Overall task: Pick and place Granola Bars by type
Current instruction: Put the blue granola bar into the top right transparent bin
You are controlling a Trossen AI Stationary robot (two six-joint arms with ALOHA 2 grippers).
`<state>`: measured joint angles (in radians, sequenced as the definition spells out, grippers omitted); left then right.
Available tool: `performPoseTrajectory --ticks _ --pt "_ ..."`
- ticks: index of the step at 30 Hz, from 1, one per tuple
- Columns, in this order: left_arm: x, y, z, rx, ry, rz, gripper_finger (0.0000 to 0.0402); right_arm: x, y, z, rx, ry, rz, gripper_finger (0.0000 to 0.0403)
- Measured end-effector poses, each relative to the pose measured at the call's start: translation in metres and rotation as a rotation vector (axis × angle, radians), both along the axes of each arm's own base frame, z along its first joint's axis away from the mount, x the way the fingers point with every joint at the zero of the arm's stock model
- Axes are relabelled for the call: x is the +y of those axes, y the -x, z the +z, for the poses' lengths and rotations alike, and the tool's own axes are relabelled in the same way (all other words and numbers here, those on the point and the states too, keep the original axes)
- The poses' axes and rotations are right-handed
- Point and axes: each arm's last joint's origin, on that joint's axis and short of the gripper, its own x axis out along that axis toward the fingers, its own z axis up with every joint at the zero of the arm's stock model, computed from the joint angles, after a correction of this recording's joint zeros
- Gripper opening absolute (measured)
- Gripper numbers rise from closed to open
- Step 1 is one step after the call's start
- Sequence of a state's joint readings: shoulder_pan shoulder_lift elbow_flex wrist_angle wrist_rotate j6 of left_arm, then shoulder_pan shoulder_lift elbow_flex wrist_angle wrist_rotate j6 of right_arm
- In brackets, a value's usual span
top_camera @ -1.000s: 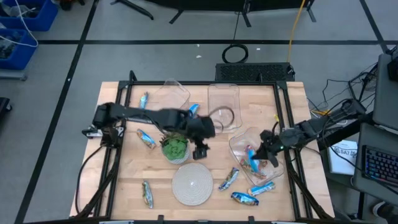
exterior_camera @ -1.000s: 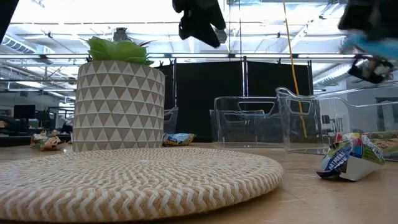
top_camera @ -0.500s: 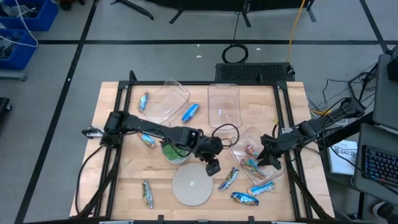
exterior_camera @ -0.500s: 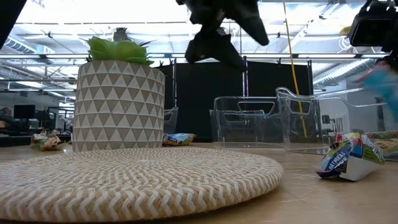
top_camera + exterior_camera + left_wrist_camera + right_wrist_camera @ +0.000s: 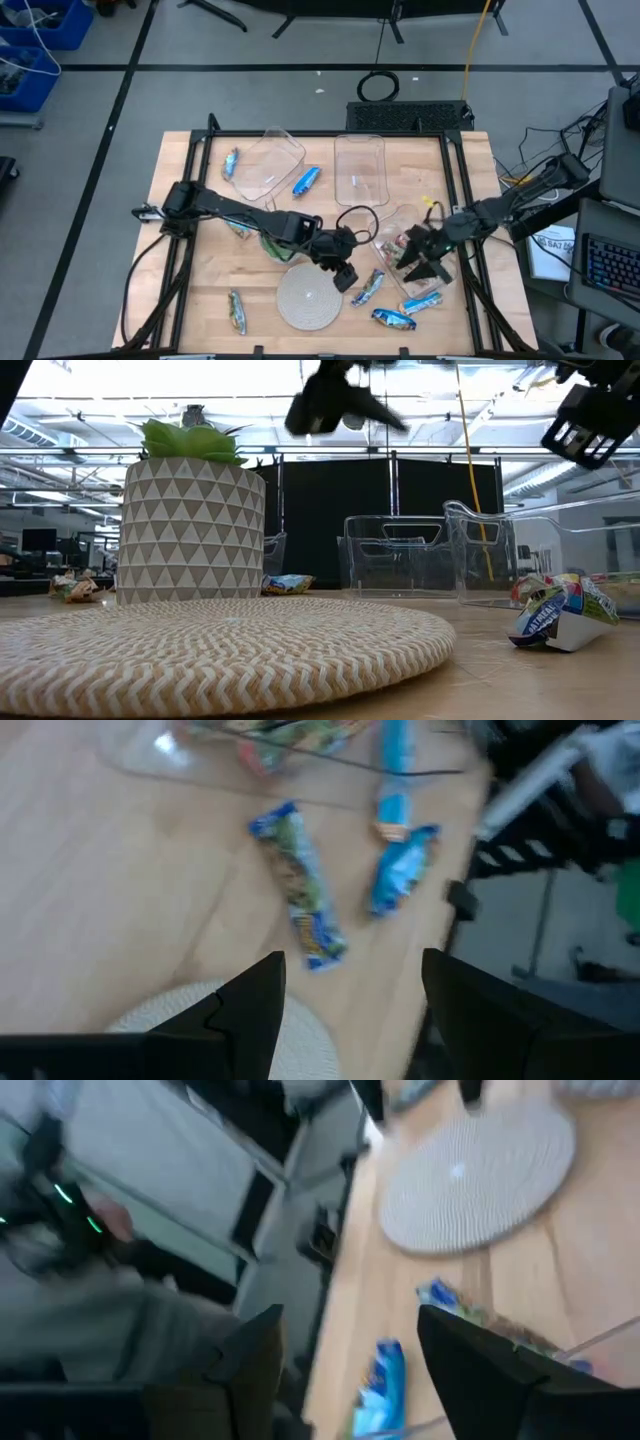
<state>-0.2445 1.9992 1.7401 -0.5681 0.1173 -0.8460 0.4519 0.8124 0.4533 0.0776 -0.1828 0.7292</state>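
From above, the left gripper (image 5: 345, 277) hangs with fingers spread over the table beside the round mat (image 5: 309, 296), near a loose granola bar (image 5: 368, 287). The right gripper (image 5: 420, 262), also spread and empty, is above the clear bin (image 5: 382, 231) holding bars.

In the left wrist view, two bars (image 5: 300, 885) lie ahead on the wood.

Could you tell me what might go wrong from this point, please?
1. The open left gripper hovers between the woven mat and a loose granola bar; descending there could nudge the bar.
2. The open right gripper hangs over the clear bin close by, so the arms might collide.
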Motion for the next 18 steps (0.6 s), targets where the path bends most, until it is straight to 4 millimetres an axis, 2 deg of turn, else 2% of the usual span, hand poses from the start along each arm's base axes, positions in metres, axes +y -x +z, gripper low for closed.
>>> performPoseTrajectory --ticks 2,6,9,13,16,18 --pt "-0.002 0.007 0.012 -0.014 0.001 -0.034 0.0239 0.007 -0.012 -0.002 0.03 0.043 0.055 0.0206" --pt "-0.005 0.025 0.046 -0.116 -0.031 -0.101 0.0239 0.023 -0.043 0.009 0.033 0.103 0.178 0.0197" --pt "-0.007 0.047 0.074 -0.174 -0.085 -0.176 0.0239 0.03 -0.067 0.02 0.042 0.149 0.205 0.0197" --pt "-0.005 0.085 0.1 -0.156 -0.188 -0.25 0.0239 0.038 -0.094 0.032 0.033 0.261 0.253 0.0196" --pt "0.002 0.113 0.124 -0.175 -0.235 -0.242 0.0239 0.042 -0.11 0.028 0.083 0.398 0.291 0.0196" --pt "0.007 0.131 0.14 -0.218 -0.262 -0.222 0.0239 0.043 -0.115 0.017 0.148 0.498 0.308 0.0196"
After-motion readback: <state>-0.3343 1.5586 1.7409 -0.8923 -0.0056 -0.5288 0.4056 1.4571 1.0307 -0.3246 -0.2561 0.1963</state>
